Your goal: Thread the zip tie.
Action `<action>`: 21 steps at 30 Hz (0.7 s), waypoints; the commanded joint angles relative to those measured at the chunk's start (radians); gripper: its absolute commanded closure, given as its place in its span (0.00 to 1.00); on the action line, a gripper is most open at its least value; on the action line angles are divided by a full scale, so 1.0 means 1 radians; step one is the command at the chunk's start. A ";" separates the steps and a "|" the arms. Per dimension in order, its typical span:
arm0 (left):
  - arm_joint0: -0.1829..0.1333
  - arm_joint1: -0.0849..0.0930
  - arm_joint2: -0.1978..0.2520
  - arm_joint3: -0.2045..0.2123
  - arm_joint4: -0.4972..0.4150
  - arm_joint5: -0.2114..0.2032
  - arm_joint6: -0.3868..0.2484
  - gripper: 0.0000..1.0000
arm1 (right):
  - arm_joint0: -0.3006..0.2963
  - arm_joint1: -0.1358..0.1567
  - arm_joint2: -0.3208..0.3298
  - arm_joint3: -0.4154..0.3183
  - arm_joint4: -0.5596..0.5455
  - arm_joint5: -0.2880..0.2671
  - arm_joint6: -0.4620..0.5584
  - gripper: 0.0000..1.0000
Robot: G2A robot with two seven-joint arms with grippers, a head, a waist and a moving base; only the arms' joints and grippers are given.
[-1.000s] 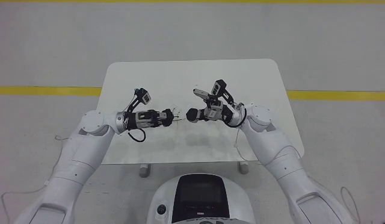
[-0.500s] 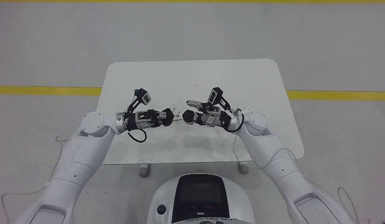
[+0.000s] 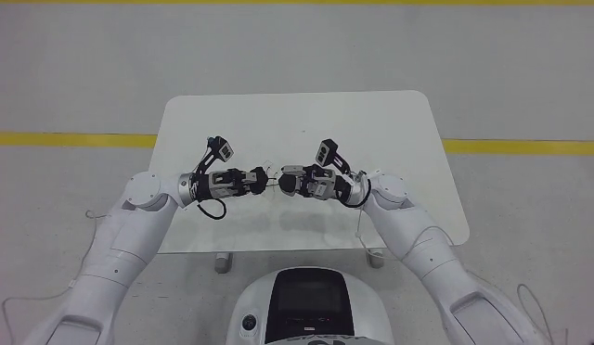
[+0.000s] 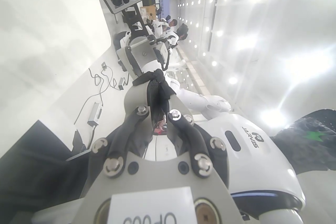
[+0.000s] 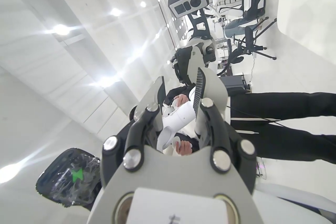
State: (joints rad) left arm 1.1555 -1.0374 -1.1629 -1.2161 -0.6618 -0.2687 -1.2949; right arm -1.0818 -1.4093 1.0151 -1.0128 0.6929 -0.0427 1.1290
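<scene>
The left claw is over the near half of the white bench with rounded corners, left of midway between the bench's left and right edges. Its fingers are drawn close together, with only a narrow dark slit between them. They are closed on one end of the thin black plastic zip tie. The zip tie is very small from above (it is no more than a fine dark line), so I cannot tell which end is the head.

The long axis of the zip tie runs about parallel to the near edge of the bench. Its free end points away from the left claw, toward the bench's right edge and straight at the right claw.

The right claw faces the left one, just beside it, tip against tip. In its own wrist view the right claw is open, the two grey fingers well apart, and it grips nothing between its ribbed pads. Whether the tip of the zip tie touches the right claw, I cannot tell.
</scene>
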 commanded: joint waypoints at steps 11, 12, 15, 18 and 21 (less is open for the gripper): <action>0.000 0.000 0.000 0.000 0.000 0.000 0.000 1.00 | 0.006 -0.007 -0.025 0.008 0.027 -0.006 0.014 0.81; 0.000 0.000 0.000 0.000 0.000 0.000 0.000 1.00 | 0.007 -0.008 -0.027 0.009 0.028 -0.006 0.014 0.83; 0.000 0.000 0.000 0.000 0.000 0.000 0.000 1.00 | 0.009 -0.010 -0.032 0.010 0.034 -0.010 0.014 0.86; 0.000 0.000 0.000 0.000 0.000 0.000 0.000 1.00 | 0.012 -0.012 -0.038 0.013 0.037 -0.012 0.014 0.91; 0.000 0.000 0.000 0.000 0.000 0.000 0.000 1.00 | 0.014 -0.013 -0.042 0.016 0.039 -0.012 0.014 0.92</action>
State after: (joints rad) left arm 1.1555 -1.0374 -1.1629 -1.2161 -0.6618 -0.2687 -1.2949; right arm -1.0687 -1.4217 0.9744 -0.9980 0.7313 -0.0551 1.1431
